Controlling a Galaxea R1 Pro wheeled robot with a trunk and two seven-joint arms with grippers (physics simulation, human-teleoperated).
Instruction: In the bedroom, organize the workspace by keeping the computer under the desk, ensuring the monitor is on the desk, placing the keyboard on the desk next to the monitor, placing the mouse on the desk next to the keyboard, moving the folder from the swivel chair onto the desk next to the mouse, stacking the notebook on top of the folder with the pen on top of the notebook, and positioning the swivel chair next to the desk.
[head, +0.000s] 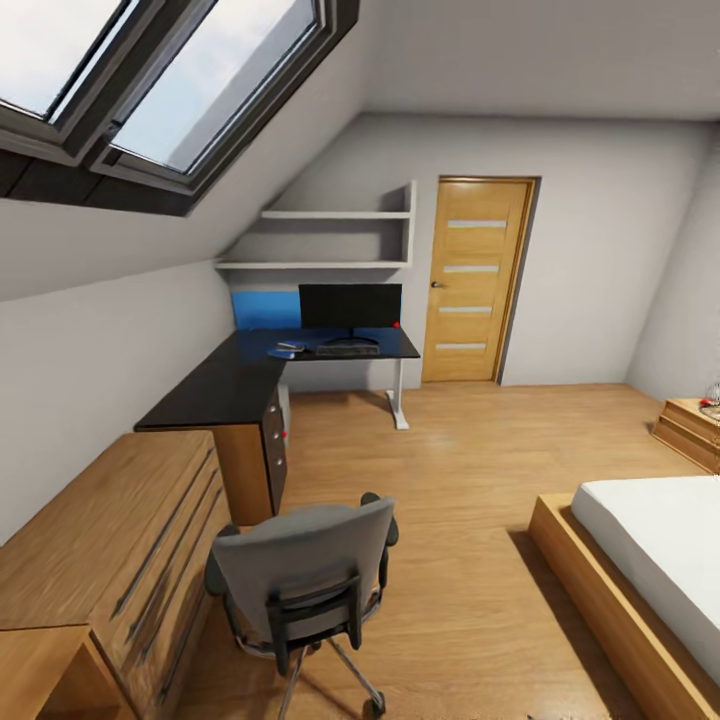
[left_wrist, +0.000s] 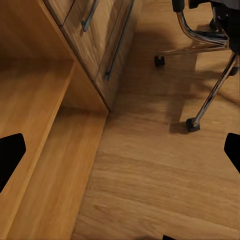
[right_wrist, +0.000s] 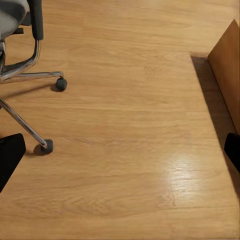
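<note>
Across the bedroom, the monitor (head: 350, 306) and keyboard (head: 347, 350) sit on the black L-shaped table (head: 225, 385), while the swivel chair (head: 305, 580) stands well apart from it, its back turned to the camera so any folder on the seat is hidden. Both wrist views look down at plank floor (right_wrist: 135, 150) with dark fingertips at opposite edges, so each pincer reads as apart and empty. Rolling forward could knock the casters (left_wrist: 192, 125) and spill whatever is on the seat; small items near the keyboard are too tiny to name.

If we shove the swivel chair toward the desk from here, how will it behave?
The swivel chair will probably roll easily: its metal star legs end in casters on smooth plank floor. It may well spin or veer off line. A push high on the tall back could tip it.
</note>
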